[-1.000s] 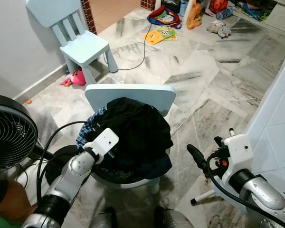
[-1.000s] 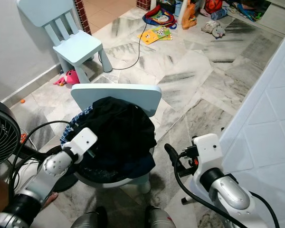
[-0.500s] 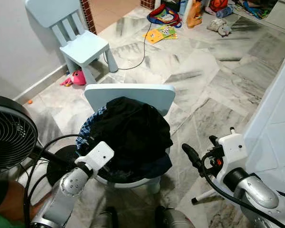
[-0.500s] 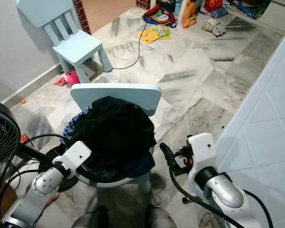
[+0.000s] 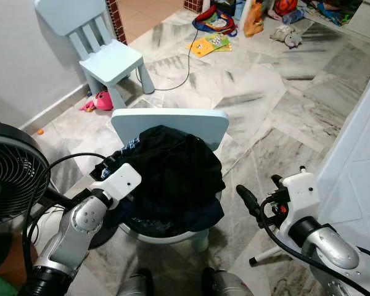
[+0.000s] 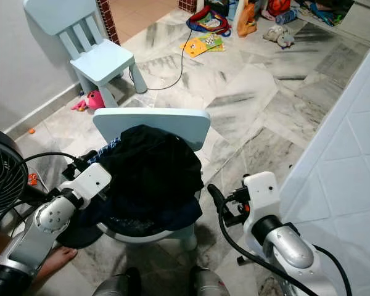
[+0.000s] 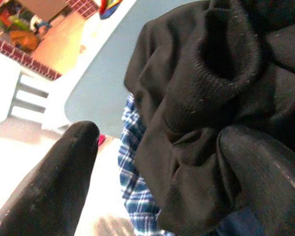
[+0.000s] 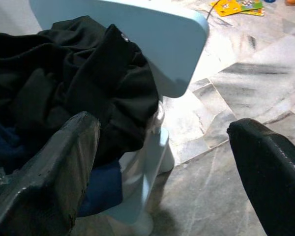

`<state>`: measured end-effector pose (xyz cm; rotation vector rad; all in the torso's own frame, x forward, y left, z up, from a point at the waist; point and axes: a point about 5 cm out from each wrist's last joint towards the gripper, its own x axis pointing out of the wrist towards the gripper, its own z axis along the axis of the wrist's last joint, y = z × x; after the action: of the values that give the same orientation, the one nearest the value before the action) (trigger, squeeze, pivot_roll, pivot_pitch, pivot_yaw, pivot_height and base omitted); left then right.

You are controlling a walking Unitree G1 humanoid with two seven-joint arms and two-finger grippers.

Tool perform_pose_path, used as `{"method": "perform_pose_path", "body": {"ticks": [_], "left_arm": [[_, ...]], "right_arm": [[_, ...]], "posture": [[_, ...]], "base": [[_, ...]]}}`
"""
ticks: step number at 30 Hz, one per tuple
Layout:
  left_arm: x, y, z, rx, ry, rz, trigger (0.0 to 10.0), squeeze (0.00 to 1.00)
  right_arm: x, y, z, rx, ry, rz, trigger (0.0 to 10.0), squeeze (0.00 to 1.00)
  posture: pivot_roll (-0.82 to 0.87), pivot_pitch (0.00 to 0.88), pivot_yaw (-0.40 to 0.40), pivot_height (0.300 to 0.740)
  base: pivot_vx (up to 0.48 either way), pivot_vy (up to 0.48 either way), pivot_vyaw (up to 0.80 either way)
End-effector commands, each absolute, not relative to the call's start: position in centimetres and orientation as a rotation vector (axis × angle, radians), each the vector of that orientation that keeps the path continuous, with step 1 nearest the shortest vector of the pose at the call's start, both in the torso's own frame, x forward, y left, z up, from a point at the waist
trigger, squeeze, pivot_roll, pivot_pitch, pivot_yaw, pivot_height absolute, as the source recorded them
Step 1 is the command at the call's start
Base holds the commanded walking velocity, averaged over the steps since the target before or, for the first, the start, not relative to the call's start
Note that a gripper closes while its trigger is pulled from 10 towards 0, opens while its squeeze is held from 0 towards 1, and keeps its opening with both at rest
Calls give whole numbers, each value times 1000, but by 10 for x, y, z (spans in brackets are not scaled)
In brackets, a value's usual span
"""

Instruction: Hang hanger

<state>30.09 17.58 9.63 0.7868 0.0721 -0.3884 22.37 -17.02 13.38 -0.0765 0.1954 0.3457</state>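
Observation:
A heap of dark clothes point(image 5: 172, 166), black on top with blue plaid at its left edge, fills the seat of a pale blue child's chair point(image 5: 172, 120) right in front of me. My left gripper point(image 7: 157, 142) is at the heap's left side, open, with black cloth bulging between its fingers point(image 7: 64, 182). My right gripper point(image 8: 162, 128) hangs open to the right of the chair, above the marble floor, pointing at the heap with nothing between its fingers point(image 5: 246, 197).
A standing fan point(image 5: 12, 179) with its cable is close on my left. A second blue chair point(image 5: 105, 55) and a pink toy point(image 5: 98, 100) stand by the wall behind. A white cabinet point(image 5: 364, 154) lies right, books and toys point(image 5: 213, 43) at the back, a person's foot point(image 6: 55, 256) low left.
My left arm dipped down and back, then came up again to the left edge of the clothes heap. The right gripper shifted slightly left and has held still since.

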Motion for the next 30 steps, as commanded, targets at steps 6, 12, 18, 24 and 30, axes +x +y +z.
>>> {"method": "perform_pose_path", "body": {"ticks": [6,12,18,24,30], "left_arm": [[309,158,93,809,59,-484,10000,0],[313,150,89,783,80,-554,10000,0],[306,154,72,757,141,-632,0,0],[303,158,68,758,165,-635,745,0],[303,165,64,762,176,-641,0,0]], "right_arm": [[223,-174,127,-88,225,338,10000,0],[223,-172,126,-90,229,338,10000,0],[223,-171,125,-91,230,341,10000,0],[224,-173,125,-93,230,334,10000,0],[223,-169,124,-87,229,337,10000,0]], "posture": [[-159,262,9,740],[-157,263,10,740],[-162,263,10,740],[-159,261,13,740],[-154,261,16,740]], "base": [[0,0,0],[0,0,0],[0,0,0],[0,0,0],[0,0,0]]}}
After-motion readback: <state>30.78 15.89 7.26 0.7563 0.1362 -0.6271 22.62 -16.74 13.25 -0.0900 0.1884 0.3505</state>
